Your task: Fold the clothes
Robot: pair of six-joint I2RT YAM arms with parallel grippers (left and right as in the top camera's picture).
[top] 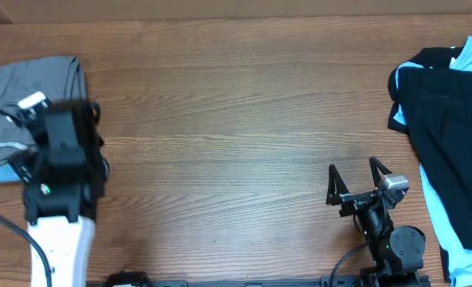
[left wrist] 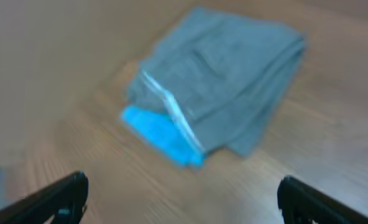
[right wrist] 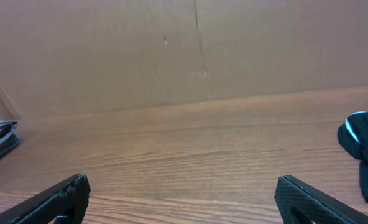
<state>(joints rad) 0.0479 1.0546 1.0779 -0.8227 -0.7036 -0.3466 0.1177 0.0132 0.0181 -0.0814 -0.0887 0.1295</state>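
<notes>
Grey garment (left wrist: 234,74), folded, white strip (left wrist: 171,109) blurred

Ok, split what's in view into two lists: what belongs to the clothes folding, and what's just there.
Belongs to the job:
- folded grey garment
- bright blue cloth under it
- black garment
- light blue garment beneath that
- left gripper and right gripper, both open and empty

Just there:
- wooden table
- brown back wall

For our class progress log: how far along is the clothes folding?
Done: the grey garment lies folded, far left. In hand: nothing; left gripper and right gripper both open, empty. Left: the black garment and light blue garment lie unfolded in a heap, far right.
</notes>
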